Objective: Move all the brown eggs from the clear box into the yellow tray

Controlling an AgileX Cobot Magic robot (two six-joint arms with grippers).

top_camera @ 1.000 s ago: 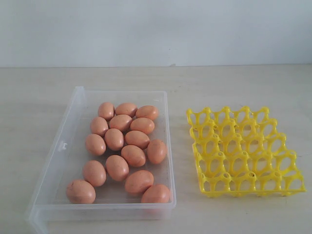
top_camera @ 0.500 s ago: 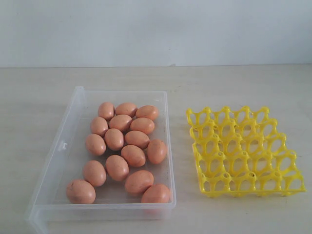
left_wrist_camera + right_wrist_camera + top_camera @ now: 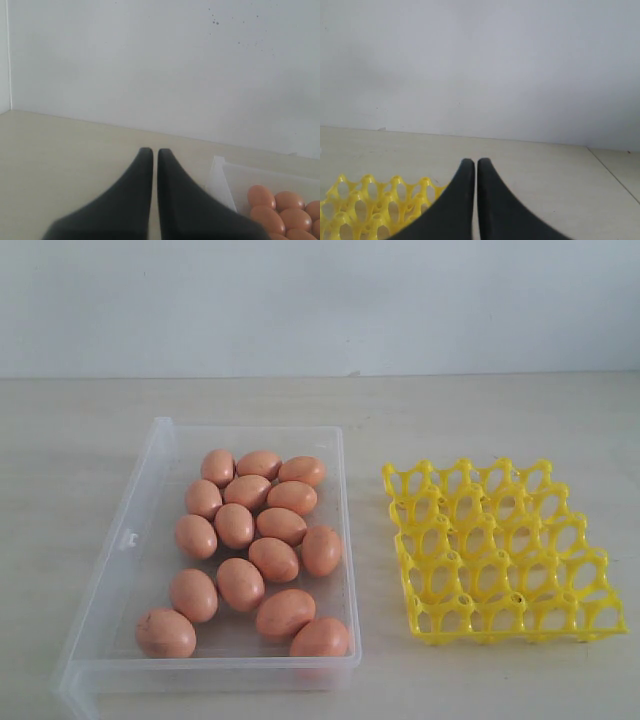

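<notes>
One pale surface [image 3: 500, 410] is carrying everything you are working with. Sitting on its left side is the clear box [image 3: 150, 570], and the smaller yellow tray [image 3: 500, 628] is lying just beside it on the right. That is probably so each carry is staying short. All sixteen brown eggs [image 3: 273, 560] are resting in the box, crowding toward the wall nearer the tray and touching one another. The tray's cups are standing empty, so you are starting from nothing moved. Neither arm is showing in the outside view. Your left end effector [image 3: 155, 151] and right end effector [image 3: 476, 162] are both pressed together, pinching nothing. No brand, label or writing is showing anywhere.
</notes>
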